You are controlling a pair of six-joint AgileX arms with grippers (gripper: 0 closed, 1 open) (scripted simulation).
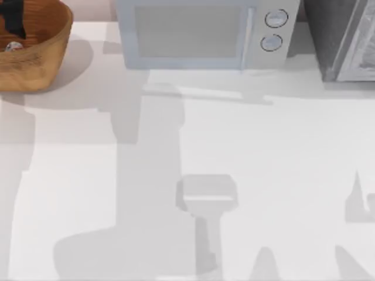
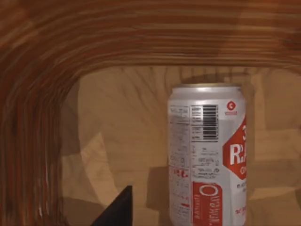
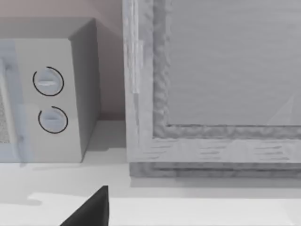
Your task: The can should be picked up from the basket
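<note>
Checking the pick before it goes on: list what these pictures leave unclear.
- Left claw: top view's edge crops it inside the basket; finger opening unreadable.
- Can: base cut off in the left wrist view; whether it is gripped is unclear.
- Right claw: one dark tip visible in the right wrist view.

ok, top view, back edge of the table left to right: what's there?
Round orange-brown wooden basket with the left end effector inside it → white microwave with two round dials → grey textured box-like unit.
</note>
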